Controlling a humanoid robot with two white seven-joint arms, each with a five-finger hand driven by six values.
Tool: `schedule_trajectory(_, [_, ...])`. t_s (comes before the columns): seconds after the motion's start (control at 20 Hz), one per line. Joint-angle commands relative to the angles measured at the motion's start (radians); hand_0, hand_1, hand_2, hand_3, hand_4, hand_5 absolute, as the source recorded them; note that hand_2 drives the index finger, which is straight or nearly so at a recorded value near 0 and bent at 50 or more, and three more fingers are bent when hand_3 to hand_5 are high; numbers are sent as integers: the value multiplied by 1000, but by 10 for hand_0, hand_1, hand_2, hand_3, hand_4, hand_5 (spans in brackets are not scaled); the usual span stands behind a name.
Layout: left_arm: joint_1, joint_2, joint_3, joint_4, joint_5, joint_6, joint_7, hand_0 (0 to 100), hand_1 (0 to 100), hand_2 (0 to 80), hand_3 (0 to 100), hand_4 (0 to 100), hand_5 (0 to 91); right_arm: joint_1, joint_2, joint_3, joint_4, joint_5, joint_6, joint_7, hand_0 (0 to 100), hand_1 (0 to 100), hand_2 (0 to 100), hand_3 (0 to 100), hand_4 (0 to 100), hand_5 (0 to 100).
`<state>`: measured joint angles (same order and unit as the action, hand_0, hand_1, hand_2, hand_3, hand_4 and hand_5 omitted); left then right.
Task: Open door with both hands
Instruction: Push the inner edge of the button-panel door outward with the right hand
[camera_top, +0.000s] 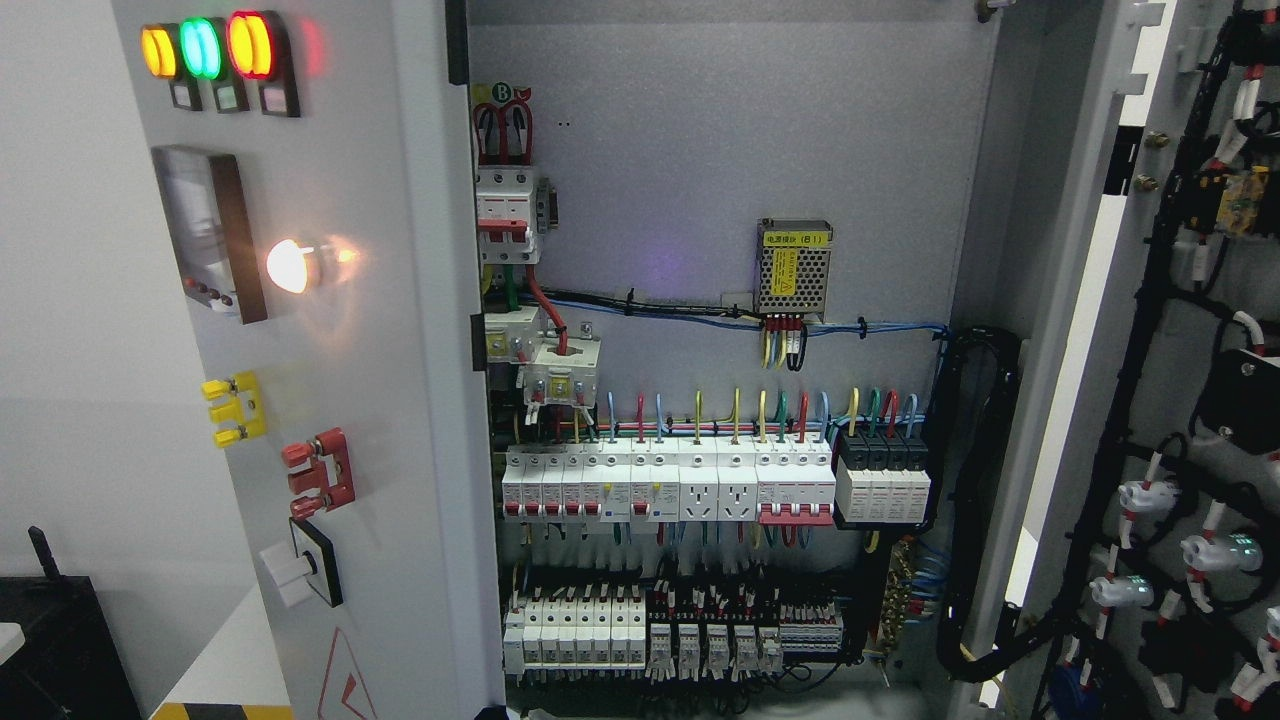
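Inside electrical cabinet (720, 150), right door swung wide, left door only partly open, exposing breaker rows (665, 485); neither robot hand visible, grip unknowable.

1. A green round sticker (484, 94) at the top left of the cabinet's back panel bears a letter that reads as "B".
2. The yellow label (797, 238) on top of the perforated power supply (795, 270) carries Chinese characters followed by "(B1)".
3. A red triangle warning sign (345, 682) stands low on the left door (330, 400); its symbol is cut off.
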<state>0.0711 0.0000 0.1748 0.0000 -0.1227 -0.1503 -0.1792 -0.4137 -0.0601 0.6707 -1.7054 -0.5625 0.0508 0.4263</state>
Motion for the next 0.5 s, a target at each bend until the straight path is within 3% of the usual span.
schedule_trajectory(0.0, [1, -34, 0, 9, 0, 0, 0, 120, 389, 0, 0, 0, 0, 3, 5, 53, -36, -1, 0, -1, 120, 389, 0, 0, 0, 0])
schedule_trajectory(0.45, [-1, -34, 0, 9, 0, 0, 0, 120, 389, 0, 0, 0, 0, -7, 5, 101, -36, 1, 4, -1, 120, 389, 0, 0, 0, 0])
